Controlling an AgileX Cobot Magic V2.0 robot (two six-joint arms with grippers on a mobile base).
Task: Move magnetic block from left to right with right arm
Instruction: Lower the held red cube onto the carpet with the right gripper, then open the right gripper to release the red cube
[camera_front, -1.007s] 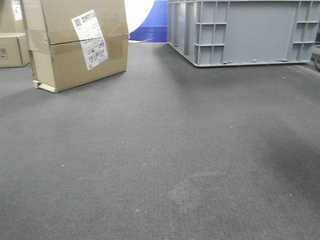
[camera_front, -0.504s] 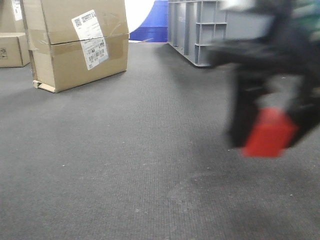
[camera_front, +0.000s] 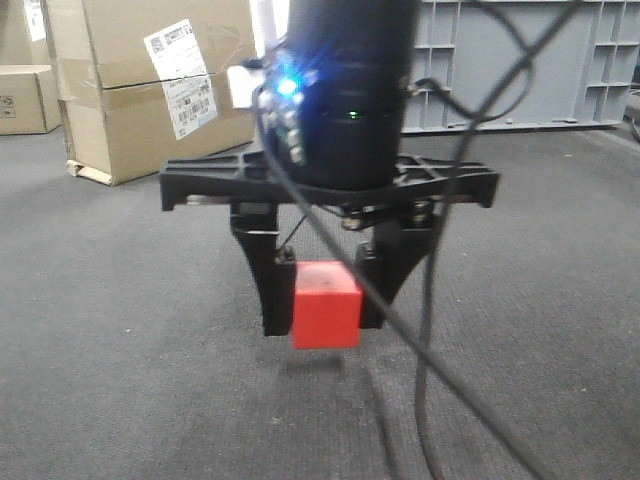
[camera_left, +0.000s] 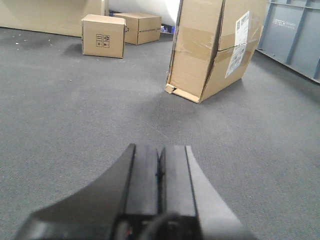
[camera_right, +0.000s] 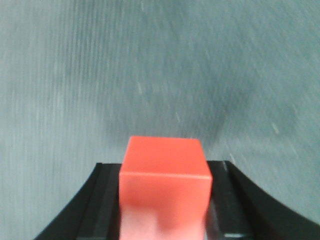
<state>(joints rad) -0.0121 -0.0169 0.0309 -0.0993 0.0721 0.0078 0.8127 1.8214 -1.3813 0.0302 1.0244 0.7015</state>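
The right claw (camera_front: 322, 300) pinches the magnetic block (camera_front: 327, 304) between its fingers, seemingly just above the grey carpet (camera_front: 130, 330). The left claw (camera_left: 160, 172) is pressed together. Behind stands a cardboard box (camera_front: 160, 85).

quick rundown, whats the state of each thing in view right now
magnetic block: clamped between the right gripper's fingers, lifted off the carpet
right gripper: shut on the block
left gripper: shut, empty
large cardboard box: taped shut, tilted, one bottom corner crushed
two small cardboard boxes: closed, flat on carpet
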